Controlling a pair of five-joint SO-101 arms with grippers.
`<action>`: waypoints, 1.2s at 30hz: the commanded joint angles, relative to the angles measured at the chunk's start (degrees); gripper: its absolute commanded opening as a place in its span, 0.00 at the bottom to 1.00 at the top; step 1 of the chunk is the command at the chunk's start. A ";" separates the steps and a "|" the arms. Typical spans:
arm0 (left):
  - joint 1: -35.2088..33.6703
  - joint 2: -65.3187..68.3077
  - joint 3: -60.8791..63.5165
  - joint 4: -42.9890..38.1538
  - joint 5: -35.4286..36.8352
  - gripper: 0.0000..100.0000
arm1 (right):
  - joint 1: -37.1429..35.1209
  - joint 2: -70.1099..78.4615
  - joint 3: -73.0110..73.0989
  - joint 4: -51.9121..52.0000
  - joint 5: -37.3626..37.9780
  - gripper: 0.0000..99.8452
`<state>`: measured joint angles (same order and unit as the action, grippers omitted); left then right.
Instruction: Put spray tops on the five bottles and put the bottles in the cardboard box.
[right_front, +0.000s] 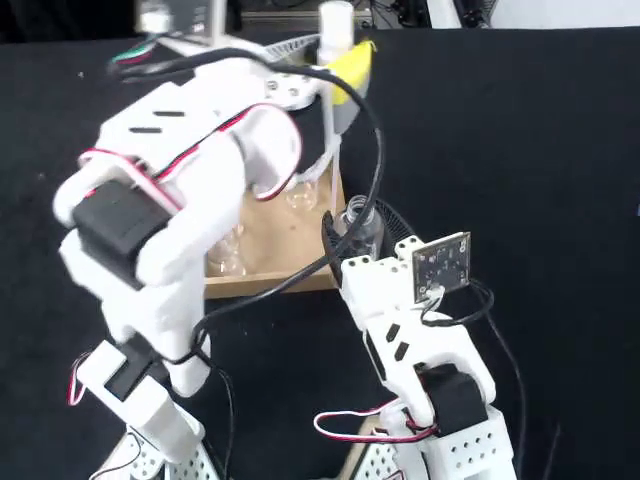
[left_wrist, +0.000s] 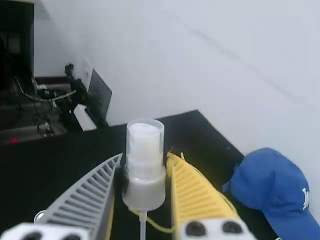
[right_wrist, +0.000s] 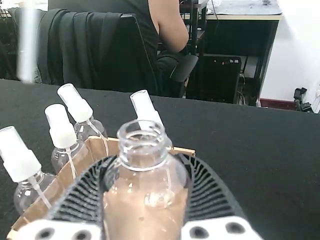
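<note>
The left gripper (left_wrist: 144, 161) pinches a spray top (left_wrist: 144, 142) between its grey and yellow fingers, dip tube hanging down between them; in the high view that gripper (right_front: 340, 62) is raised above the far side of the cardboard box (right_front: 272, 228), the spray top (right_front: 335, 18) upright at its tip. Beyond it in the left wrist view a blue cap (left_wrist: 272, 192) lies by an edge of the black table (left_wrist: 75, 155), under a white wall.

The right gripper (right_wrist: 146, 165) is closed around an open bottle (right_wrist: 142, 145), black fingers on either side of its body, the neck bare and upright; in the high view this bottle (right_front: 362, 222) appears just beside the box's right wall, near its near right corner, though its base is hidden, and it is held well above the table (right_front: 520, 150).

Past the held bottle in the right wrist view, four capped bottles (right_wrist: 62, 135) stand in the box (right_wrist: 92, 146), the one furthest toward the box's right wall partly hidden behind the open neck. From above, the left arm (right_front: 180, 190) covers most of the box and its bottles; black cables (right_front: 375, 150) loop across the box's right side.
</note>
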<state>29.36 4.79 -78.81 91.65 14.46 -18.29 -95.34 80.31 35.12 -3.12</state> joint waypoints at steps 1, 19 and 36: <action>0.92 -0.26 2.42 -4.48 -0.53 0.03 | -0.53 -1.36 -0.40 -1.67 0.26 0.01; 2.24 5.98 -3.65 -3.87 5.98 0.03 | -0.44 -1.36 -0.40 -1.58 0.44 0.01; 6.20 -5.01 -9.01 9.23 15.21 0.03 | -0.35 -1.36 0.57 -1.67 0.53 0.01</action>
<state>34.73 7.16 -92.00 100.62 29.23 -18.29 -95.34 81.36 35.12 -3.12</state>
